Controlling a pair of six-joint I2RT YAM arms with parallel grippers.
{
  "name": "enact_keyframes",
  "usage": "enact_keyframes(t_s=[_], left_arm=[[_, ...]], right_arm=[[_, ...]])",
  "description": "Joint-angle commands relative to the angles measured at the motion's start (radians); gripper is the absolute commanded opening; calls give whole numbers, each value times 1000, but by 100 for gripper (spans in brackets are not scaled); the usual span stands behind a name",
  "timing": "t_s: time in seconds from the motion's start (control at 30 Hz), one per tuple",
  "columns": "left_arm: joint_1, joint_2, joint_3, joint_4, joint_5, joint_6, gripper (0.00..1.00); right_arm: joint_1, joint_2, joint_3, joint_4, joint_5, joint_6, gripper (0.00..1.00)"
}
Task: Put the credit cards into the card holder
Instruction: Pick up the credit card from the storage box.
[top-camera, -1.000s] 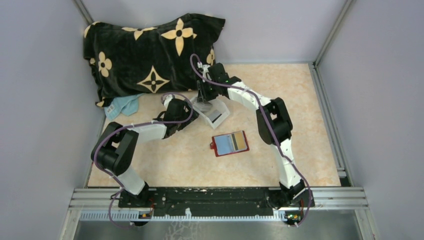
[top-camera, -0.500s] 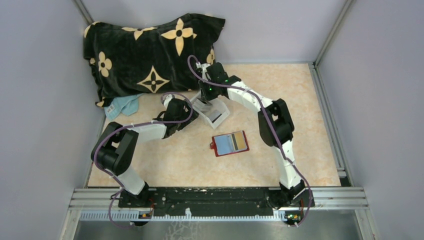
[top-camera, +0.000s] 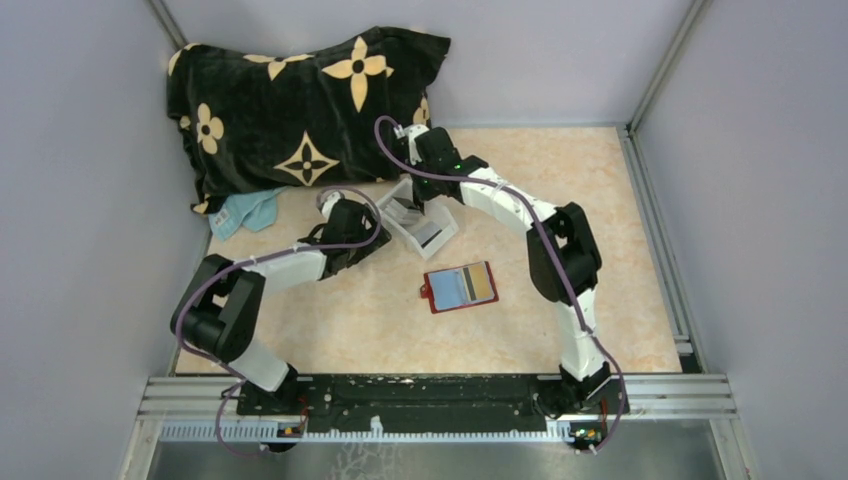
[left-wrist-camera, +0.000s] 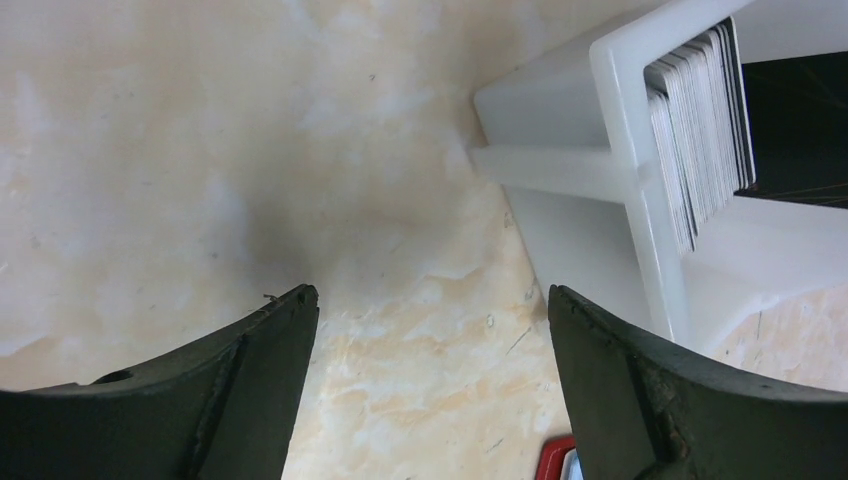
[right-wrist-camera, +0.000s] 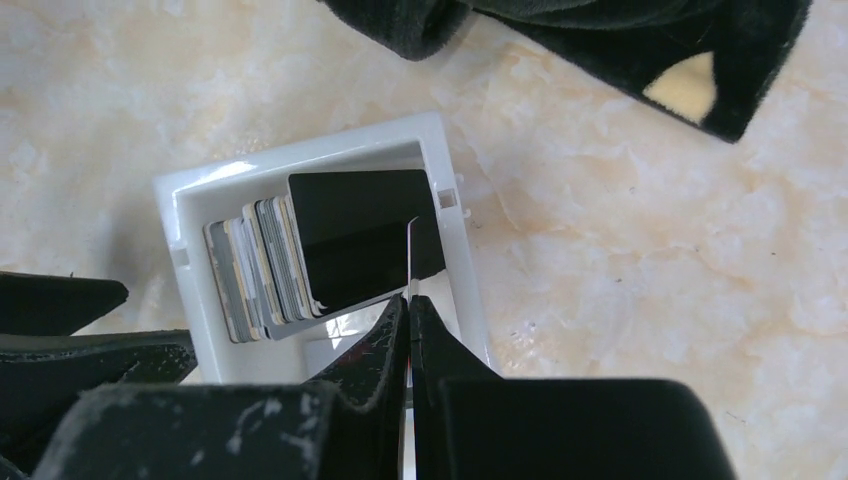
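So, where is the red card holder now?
In the top view, the flat red-edged card holder lies on the beige marbled table, about mid-table, just on the near side of the white plastic tray and apart from it.

- A flat, red-edged rectangular card holder (top-camera: 431, 292) lies face up on the table, with blue, grey and tan cards (top-camera: 467, 285) side by side in it.
- Thin greyish credit cards (right-wrist-camera: 265, 265) stand on edge, stacked in a white plastic tray (right-wrist-camera: 300, 158).
- One thin card (right-wrist-camera: 410, 245), seen edge-on, is pinched in the right gripper (right-wrist-camera: 409, 300).

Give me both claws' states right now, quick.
Left claw: open, holding nothing.
Right claw: closed on a thin credit card, seen edge-on, over the white tray.
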Motion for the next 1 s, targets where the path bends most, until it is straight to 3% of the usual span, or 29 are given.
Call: enact_keyframes(t_s=[0.0,0.4,0.7,0.97], left_arm=[[8,-91,-27,-77,-15,33,91],[-20,-316,-75,-106,113,136,94],[-76,-558,-165,-8,344,281,99],[-179,-555,-147,70,536,372,99]], right_arm=[[19,-129,-39,115,29,-28,0],[41,-346,-205,136,31,11,0],[56,-700,-535,156,-156,174,0],[66,-938,-746,152,-317,265,0]])
